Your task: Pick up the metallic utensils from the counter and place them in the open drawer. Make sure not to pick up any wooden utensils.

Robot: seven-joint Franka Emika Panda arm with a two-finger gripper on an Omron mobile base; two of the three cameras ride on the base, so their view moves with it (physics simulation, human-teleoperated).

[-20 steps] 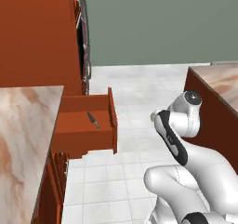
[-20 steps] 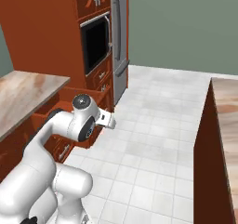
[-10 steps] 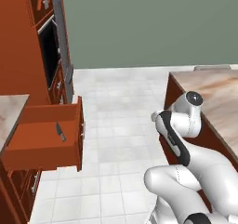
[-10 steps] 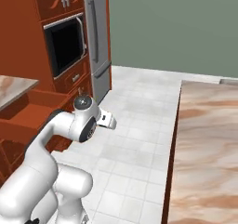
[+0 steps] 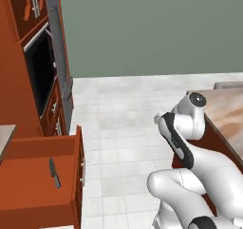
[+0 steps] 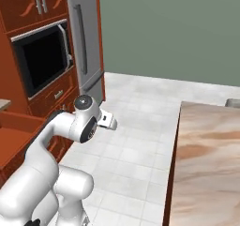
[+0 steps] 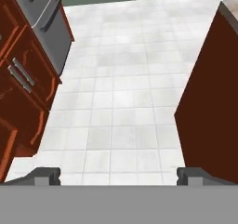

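The knife, grey blade and black handle, lay inside the open drawer at about eight o'clock in the left base view, nearly lengthwise, close to the drawer's front panel. Above the drawer stood the red-brown cabinets with a black oven. The white arm sat folded over the pale tiled floor. At three o'clock the marble counter stretched away, well apart from the drawer. The gripper hung empty over the tiles, fingers spread wide
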